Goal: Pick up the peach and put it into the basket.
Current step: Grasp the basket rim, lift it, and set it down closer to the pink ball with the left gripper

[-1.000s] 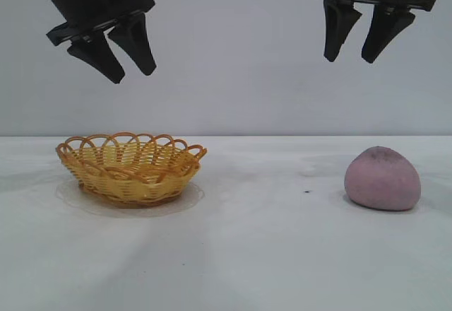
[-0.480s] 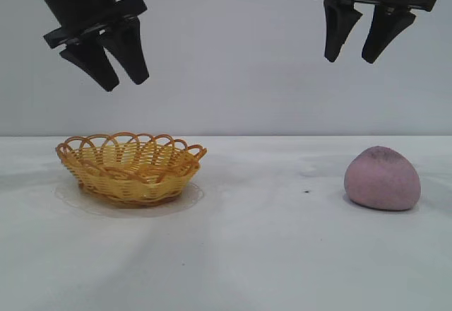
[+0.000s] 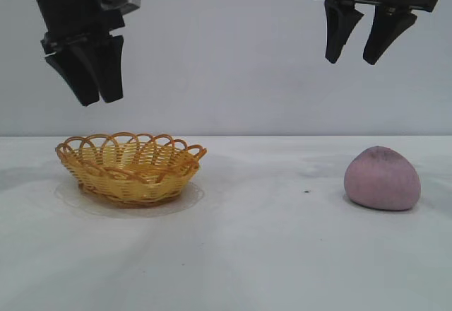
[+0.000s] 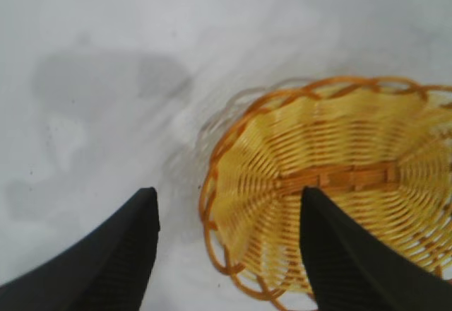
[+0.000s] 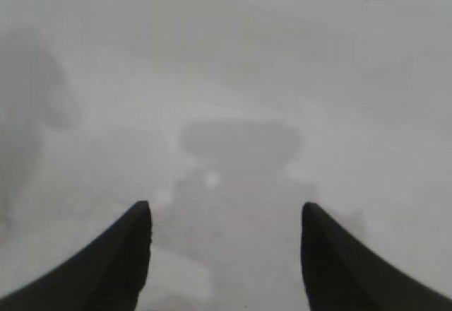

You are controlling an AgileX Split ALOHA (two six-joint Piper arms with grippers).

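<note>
The pinkish-mauve peach (image 3: 382,178) rests on the white table at the right. At the left stands the yellow-orange wicker basket (image 3: 130,167), with nothing inside it. High above the basket's left end hangs my left gripper (image 3: 99,101), open and holding nothing; its wrist view looks down on the basket (image 4: 332,184) between and beyond the two fingers. My right gripper (image 3: 350,62) is open and empty too, high up and a little left of the peach. The right wrist view shows only bare table between the fingers of the right gripper (image 5: 226,212); the peach is out of that view.
A white tabletop (image 3: 268,240) runs across the scene, with a plain grey wall behind. A small dark speck (image 3: 306,191) lies on the table left of the peach.
The left gripper has swung leftward and turned, so its fingers now point nearly straight down over the basket's left end. The right gripper, peach and basket have not moved.
</note>
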